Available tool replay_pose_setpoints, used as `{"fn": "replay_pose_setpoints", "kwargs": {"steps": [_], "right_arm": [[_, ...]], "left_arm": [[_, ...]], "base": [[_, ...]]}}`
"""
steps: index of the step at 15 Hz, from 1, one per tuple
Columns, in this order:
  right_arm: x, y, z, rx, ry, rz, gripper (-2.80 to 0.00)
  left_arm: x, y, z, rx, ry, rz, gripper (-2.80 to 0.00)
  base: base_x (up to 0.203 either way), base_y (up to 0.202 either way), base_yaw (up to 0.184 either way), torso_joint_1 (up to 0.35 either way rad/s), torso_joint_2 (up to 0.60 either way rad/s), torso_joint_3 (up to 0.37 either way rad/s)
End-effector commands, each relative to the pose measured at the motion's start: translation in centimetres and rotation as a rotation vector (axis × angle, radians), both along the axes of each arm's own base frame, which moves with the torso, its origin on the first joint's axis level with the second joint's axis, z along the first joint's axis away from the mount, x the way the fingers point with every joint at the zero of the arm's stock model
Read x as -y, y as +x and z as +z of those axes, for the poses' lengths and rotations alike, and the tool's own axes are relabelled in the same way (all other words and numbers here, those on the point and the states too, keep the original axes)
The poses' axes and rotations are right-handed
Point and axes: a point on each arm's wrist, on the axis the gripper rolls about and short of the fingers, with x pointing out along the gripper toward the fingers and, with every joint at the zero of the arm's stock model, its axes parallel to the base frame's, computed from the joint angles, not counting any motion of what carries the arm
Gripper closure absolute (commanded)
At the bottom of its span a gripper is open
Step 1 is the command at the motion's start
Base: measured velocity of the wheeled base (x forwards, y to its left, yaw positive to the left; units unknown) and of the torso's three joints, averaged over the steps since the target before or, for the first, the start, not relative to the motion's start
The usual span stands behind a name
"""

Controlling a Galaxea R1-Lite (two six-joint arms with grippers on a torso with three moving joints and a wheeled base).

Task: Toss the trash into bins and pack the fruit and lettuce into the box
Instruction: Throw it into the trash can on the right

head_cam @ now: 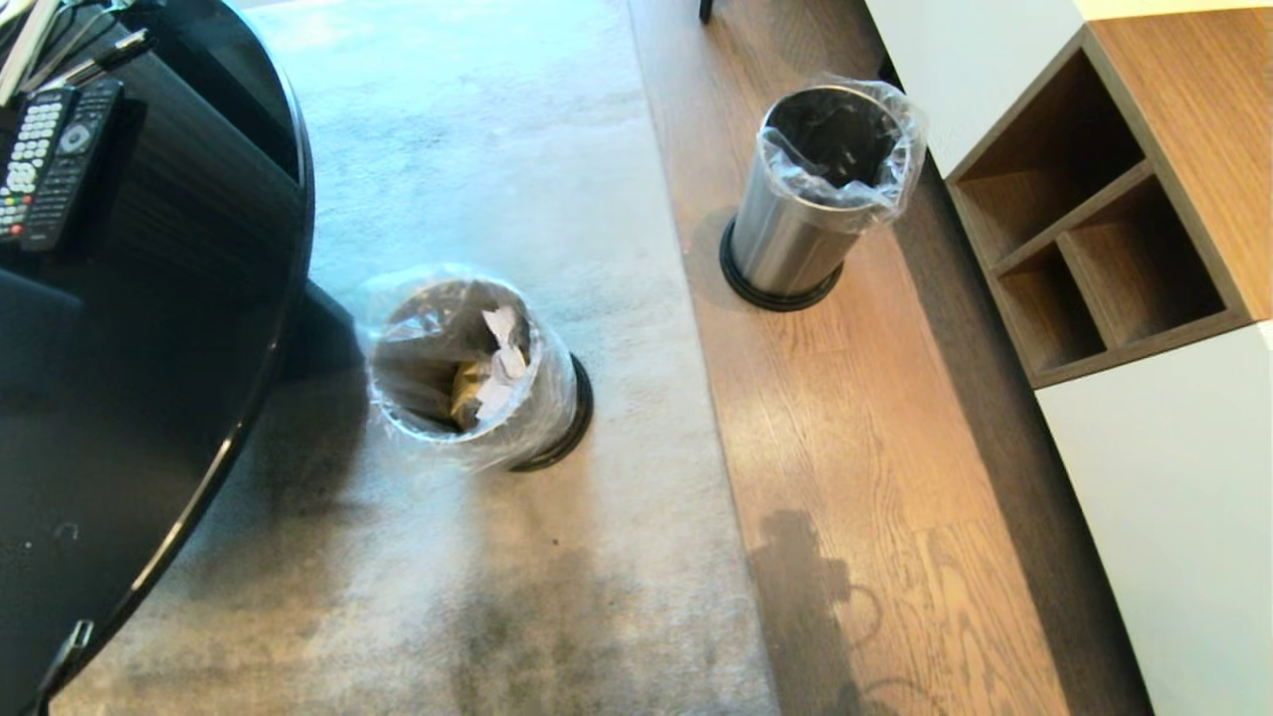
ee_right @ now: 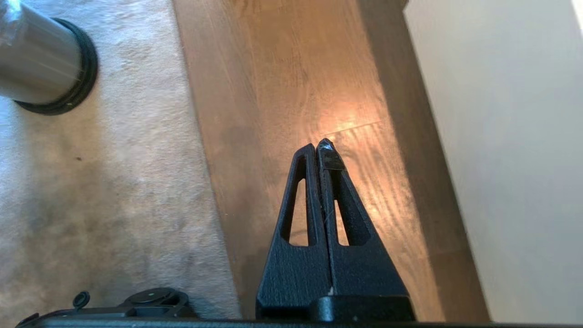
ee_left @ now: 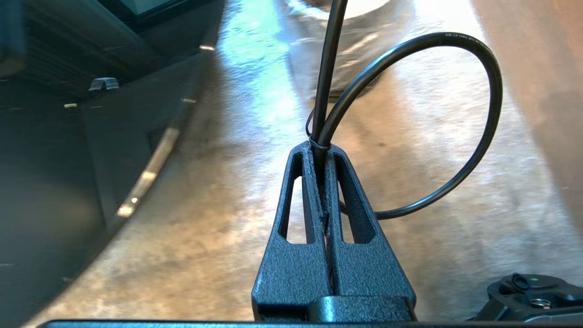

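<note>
Both the left gripper [ee_left: 319, 148] and right gripper [ee_right: 321, 146] hang pressed together, empty, above the floor. The tissue [head_cam: 505, 356] and gold wrapper [head_cam: 465, 390] already lie in the near bin [head_cam: 467, 366], ahead of the left gripper. Both look light and crushable; a pinch on any raised fold would probably hold.

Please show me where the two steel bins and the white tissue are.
near bin [head_cam: 542, 423]: head view, lined steel side.
far bin [head_cam: 786, 234]: head view, bare steel wall.
white tissue [head_cam: 502, 343]: head view, top, inside the near bin.
</note>
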Motion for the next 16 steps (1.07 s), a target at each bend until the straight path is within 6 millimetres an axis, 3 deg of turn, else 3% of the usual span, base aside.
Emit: {"fn": "replay_pose_setpoints", "kwargs": {"steps": [1,3,16], "right_arm": [[0.00,0.01,0.00,-0.002,0.000,0.001,0.00],[0.01,0.01,0.00,-0.002,0.000,0.001,0.00],[0.00,0.01,0.00,-0.002,0.000,0.002,0.00]], "left_arm": [[0.00,0.00,0.01,0.000,0.000,0.000,0.00],[0.00,0.00,0.00,-0.001,-0.023,0.000,0.00],[0.00,0.00,-0.02,-0.004,-0.074,0.003,0.00]], "base": [[0.000,-0.181,0.008,0.002,0.00,-0.002],[0.000,-0.140,0.003,-0.001,0.00,0.003],[0.000,0.000,0.000,0.000,0.00,0.000]]}}
